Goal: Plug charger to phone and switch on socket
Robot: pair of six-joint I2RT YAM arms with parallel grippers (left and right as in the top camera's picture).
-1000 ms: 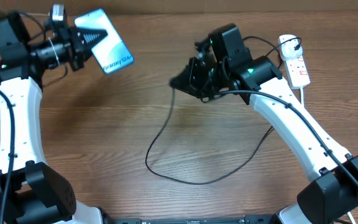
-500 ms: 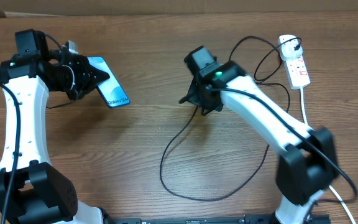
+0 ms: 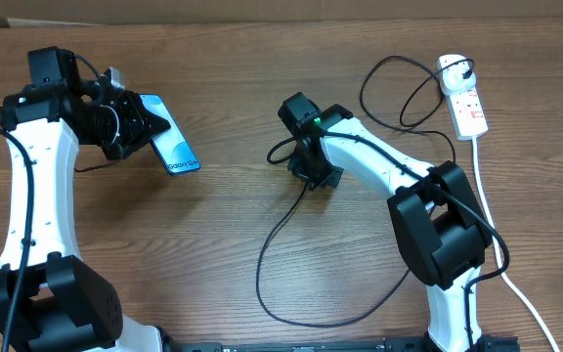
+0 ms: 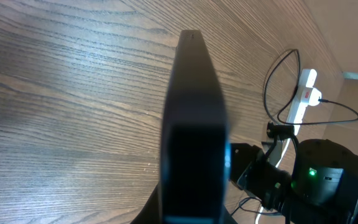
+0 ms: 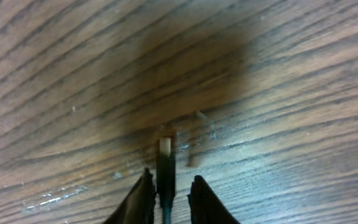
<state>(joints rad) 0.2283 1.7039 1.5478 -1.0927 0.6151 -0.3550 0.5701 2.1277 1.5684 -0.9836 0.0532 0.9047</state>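
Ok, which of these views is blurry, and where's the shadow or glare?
Overhead view: sharp and evenly lit. Left wrist view: the phone, close to the lens, is a dark out-of-focus slab; the socket behind is crisper, and a pale sheen lies on the table. Right wrist view: the wood grain is soft, with a dark shadow patch just beyond the tip of the charger.

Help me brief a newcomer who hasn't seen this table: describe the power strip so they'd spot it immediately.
Go to the far right corner of the wooden table. There lies the power strip, a white elongated bar with red switch markings. Unlike the thin black charger cable looping toward it, it is blocky, with a thick white cord trailing from it.
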